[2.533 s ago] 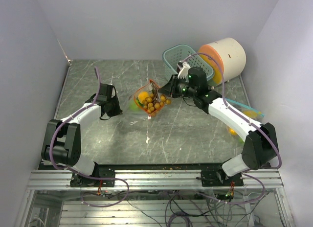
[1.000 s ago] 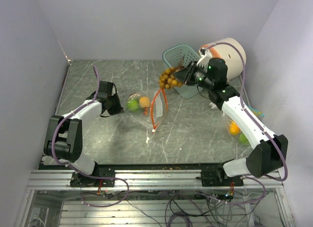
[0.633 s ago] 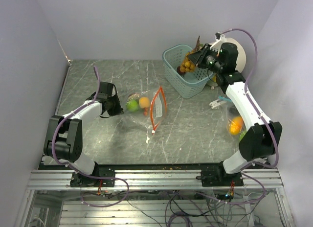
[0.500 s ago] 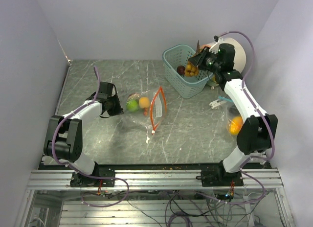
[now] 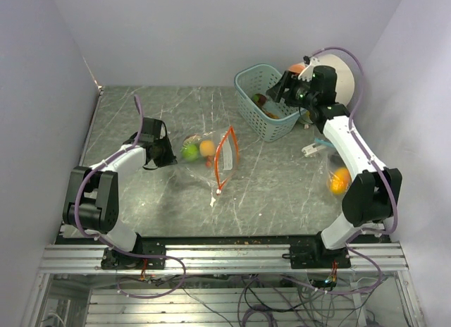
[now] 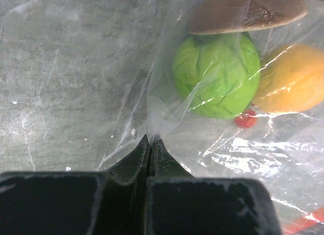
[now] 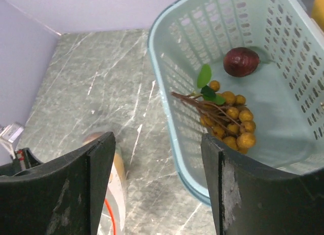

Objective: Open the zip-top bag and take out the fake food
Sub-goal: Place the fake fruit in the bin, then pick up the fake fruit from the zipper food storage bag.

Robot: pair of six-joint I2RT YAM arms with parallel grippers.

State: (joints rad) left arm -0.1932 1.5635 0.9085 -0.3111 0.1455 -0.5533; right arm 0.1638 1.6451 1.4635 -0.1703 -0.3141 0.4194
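**Releasing done: the berries are out of the bag**

The right hand stands wide and empty. The one berry cluster it carried now lies below it in the basket, beside one dark red fruit. The left hand pinches the zip-top bag on the desk. Just beyond its tips one green piece, one orange piece, one brown piece and one small red piece are left to take out.

Beyond the left tool, the brown piece runs off the top edge, the orange fruit off the right, and the zip-top bag off several sides; the red speck is too small to name. Past the right tool, the basket is cropped at right
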